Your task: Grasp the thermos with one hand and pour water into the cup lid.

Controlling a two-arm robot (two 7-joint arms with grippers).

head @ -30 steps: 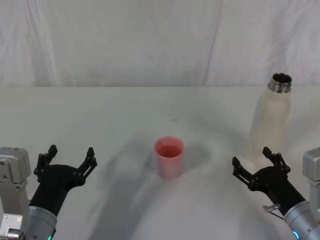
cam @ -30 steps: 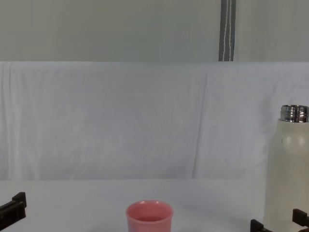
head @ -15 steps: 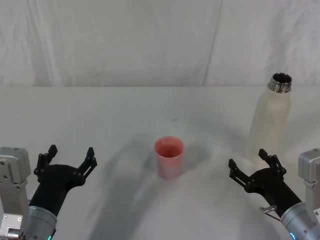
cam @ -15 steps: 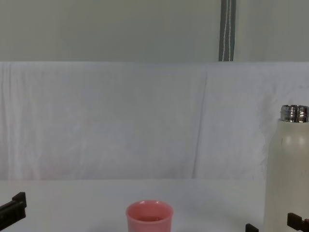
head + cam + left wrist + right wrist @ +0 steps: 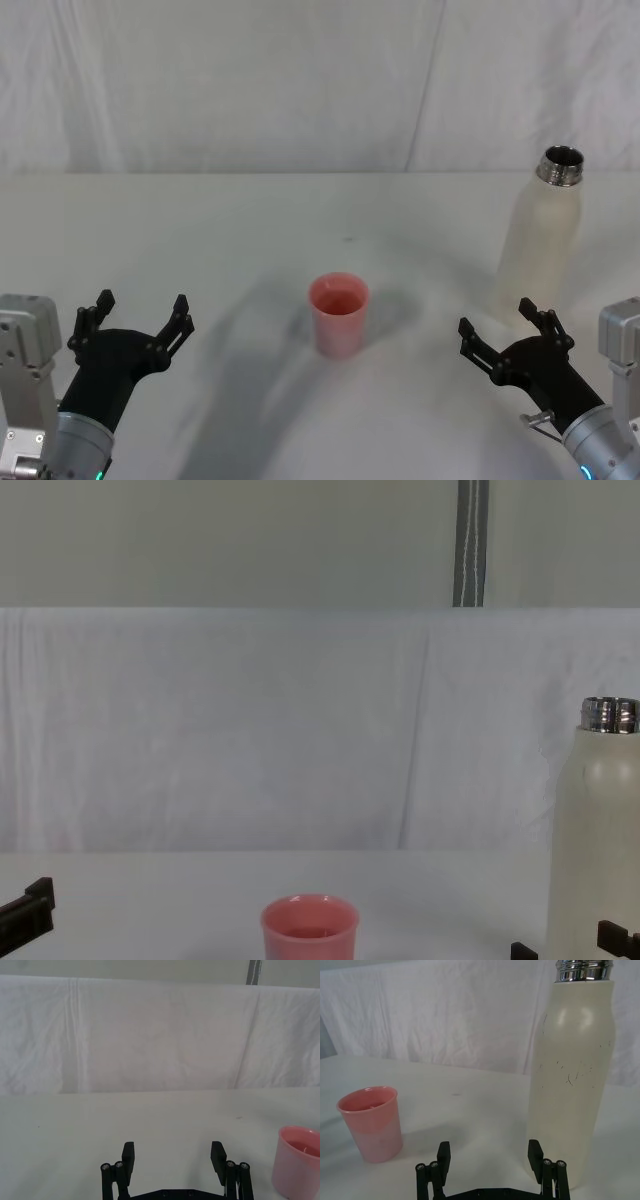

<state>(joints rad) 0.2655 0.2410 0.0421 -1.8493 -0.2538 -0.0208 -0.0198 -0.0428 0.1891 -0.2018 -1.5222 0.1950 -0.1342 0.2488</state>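
Right wrist view gives the thermos up close: scuff marks on its cream body, steel neck cut off at the frame edge. The head view adds the open steel mouth. The right gripper sits low with fingers spread wide, holding nothing; the thermos stands upright just beyond its outer fingertip, not touching. The pink cup lid rests off to the gripper's inner side, well apart, between the two arms. The left gripper waits wide open and empty on the far side of the cup. In the chest view, the cup's base is cut off.
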